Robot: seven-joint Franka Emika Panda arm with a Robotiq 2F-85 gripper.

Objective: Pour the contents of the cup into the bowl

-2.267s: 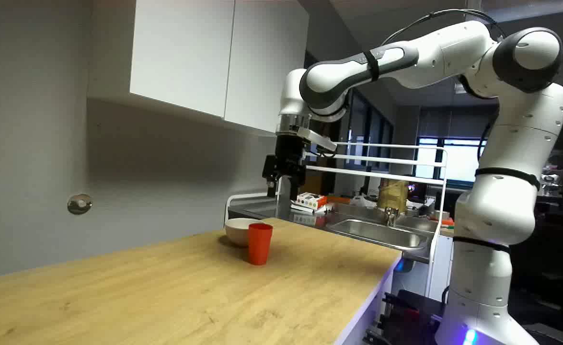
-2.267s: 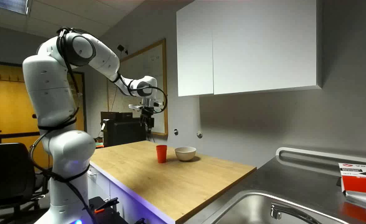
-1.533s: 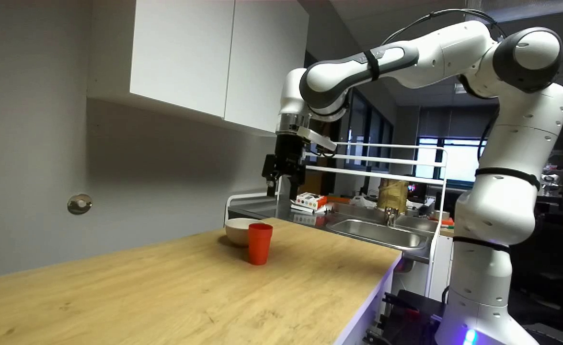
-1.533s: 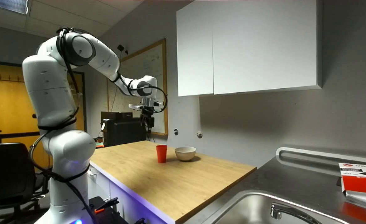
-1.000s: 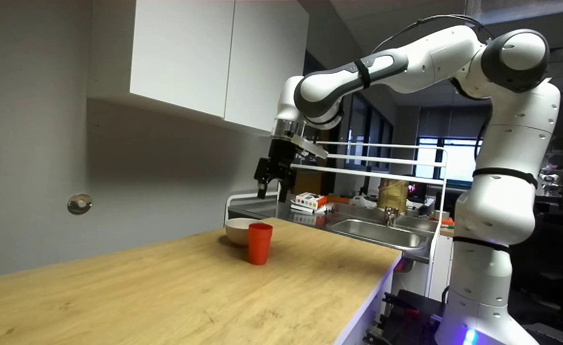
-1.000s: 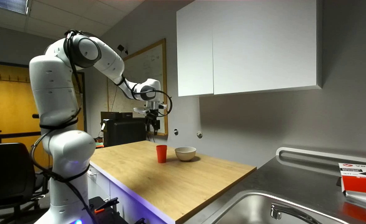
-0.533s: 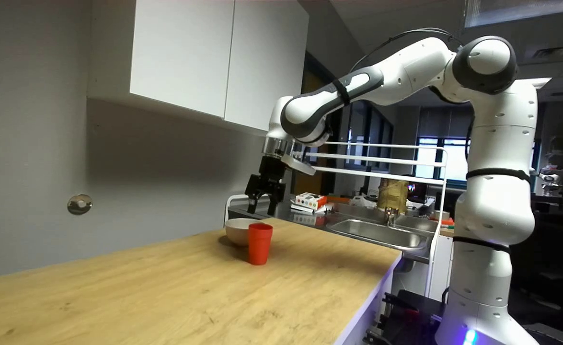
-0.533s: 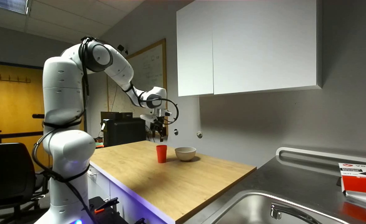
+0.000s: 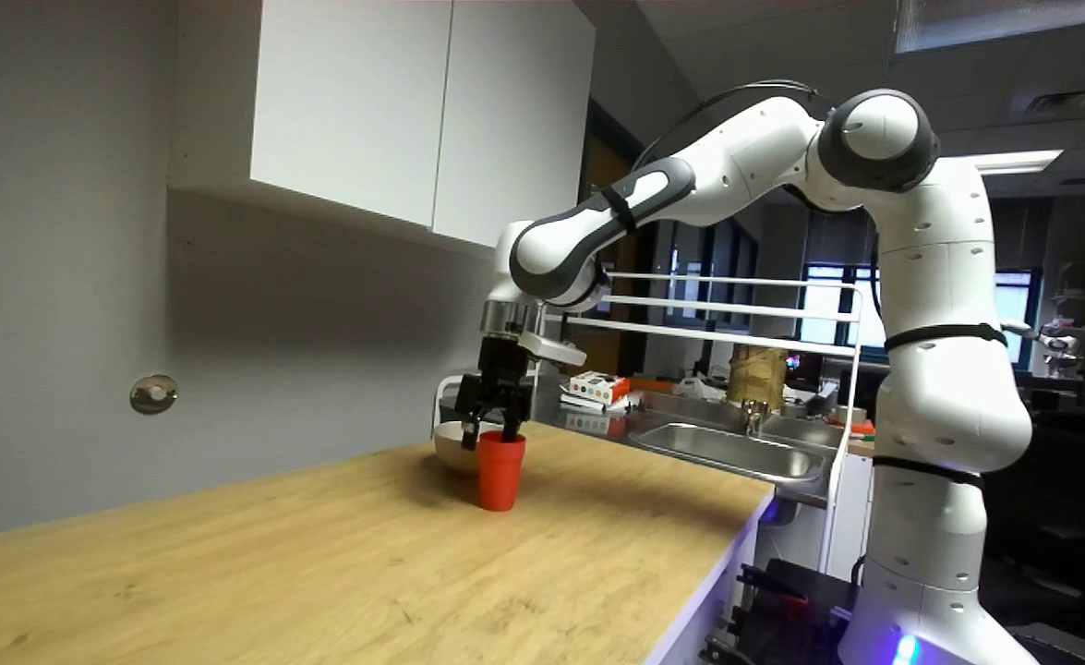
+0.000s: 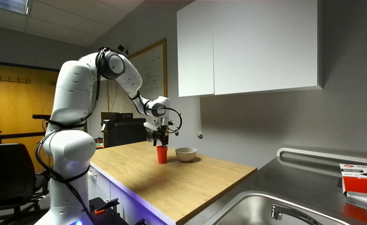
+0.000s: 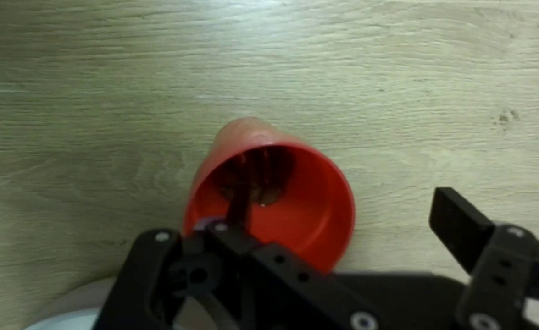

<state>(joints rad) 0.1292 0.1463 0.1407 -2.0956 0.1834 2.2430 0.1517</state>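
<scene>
The red-orange cup [image 9: 500, 476] stands upright on the wooden countertop, close to the off-white bowl [image 9: 451, 453]. Both also show in an exterior view, the cup [image 10: 162, 156] beside the bowl [image 10: 185, 155]. My gripper [image 9: 489, 438] points down at the cup's rim, open. In the wrist view the open gripper [image 11: 342, 206] has one finger over or inside the cup's mouth and the other finger outside, to the right, over bare wood. Dark brownish contents lie deep in the cup [image 11: 317, 197]. The bowl's edge [image 11: 63, 318] shows at the bottom left, mostly hidden by the gripper.
A white wall cabinet [image 9: 348, 102] hangs above the countertop [image 9: 320, 573]. A wall stands behind the bowl. A metal sink [image 9: 736, 450], a white rail rack [image 9: 745, 303] and a red-and-white box [image 10: 363, 179] are beyond the countertop's end.
My gripper has moved down from above, reaching the cup's rim, with the arm leaning further out over the countertop. The cup and the bowl have not moved.
</scene>
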